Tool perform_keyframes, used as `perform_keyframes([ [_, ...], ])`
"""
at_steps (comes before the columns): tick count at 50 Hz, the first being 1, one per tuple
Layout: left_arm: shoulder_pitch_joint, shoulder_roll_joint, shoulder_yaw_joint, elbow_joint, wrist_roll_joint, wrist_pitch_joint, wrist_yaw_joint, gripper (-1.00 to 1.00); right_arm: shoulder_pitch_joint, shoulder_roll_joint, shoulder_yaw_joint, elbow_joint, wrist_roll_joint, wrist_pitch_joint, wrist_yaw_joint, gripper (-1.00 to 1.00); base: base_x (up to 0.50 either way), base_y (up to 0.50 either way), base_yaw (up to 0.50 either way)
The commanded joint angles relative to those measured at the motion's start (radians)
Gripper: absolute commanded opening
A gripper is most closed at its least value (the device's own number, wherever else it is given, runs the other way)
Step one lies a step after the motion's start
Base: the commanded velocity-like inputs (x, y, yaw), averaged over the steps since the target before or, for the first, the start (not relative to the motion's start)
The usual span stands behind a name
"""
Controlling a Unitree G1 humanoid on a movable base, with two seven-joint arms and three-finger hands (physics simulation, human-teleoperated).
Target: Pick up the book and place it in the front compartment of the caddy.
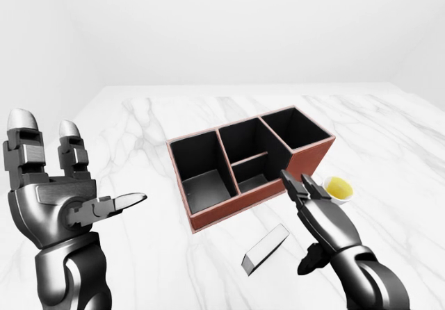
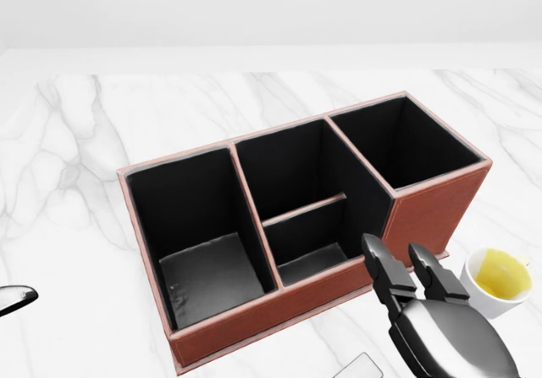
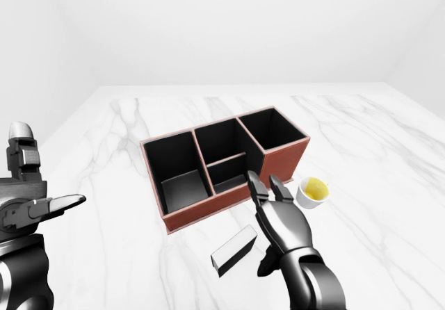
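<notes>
The book (image 1: pixel 265 248), a thin grey slab, lies flat on the marble table just below the caddy; only its corner (image 2: pixel 360 367) shows in the head view. The brown caddy (image 1: pixel 224 213) has black compartments, all empty, including the small middle one (image 2: pixel 312 259) nearest the view's bottom. My right hand (image 1: pixel 306 213) hovers open, fingers stretched out, to the right of the book and beside the caddy's lower right corner, holding nothing. At the left-eye view's left, my left hand (image 1: pixel 76 164) is raised and open, far from both.
A white cup (image 1: pixel 337 188) of yellow liquid stands right of the caddy, close to my right hand's fingertips. The marble table (image 1: pixel 139 136) stretches wide on all sides, with a white wall behind it.
</notes>
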Motion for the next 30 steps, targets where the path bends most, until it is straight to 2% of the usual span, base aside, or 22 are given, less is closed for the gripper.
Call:
perform_keyframes([
  [1,-0.006,-0.002,-0.009,0.028,0.011,0.000,0.007,1.00,-0.026,0.000,0.041,0.052,-0.064,0.000,0.000,1.00,0.00,0.00,0.00],
  [11,-0.008,0.000,-0.007,0.025,0.007,0.000,0.009,1.00,-0.055,0.000,0.078,0.066,-0.124,0.000,0.000,1.00,0.00,0.00,0.00],
  [30,-0.004,-0.002,-0.012,0.027,0.013,0.000,0.004,1.00,-0.070,-0.011,0.120,0.133,-0.147,0.000,0.000,1.00,0.00,0.00,0.00],
])
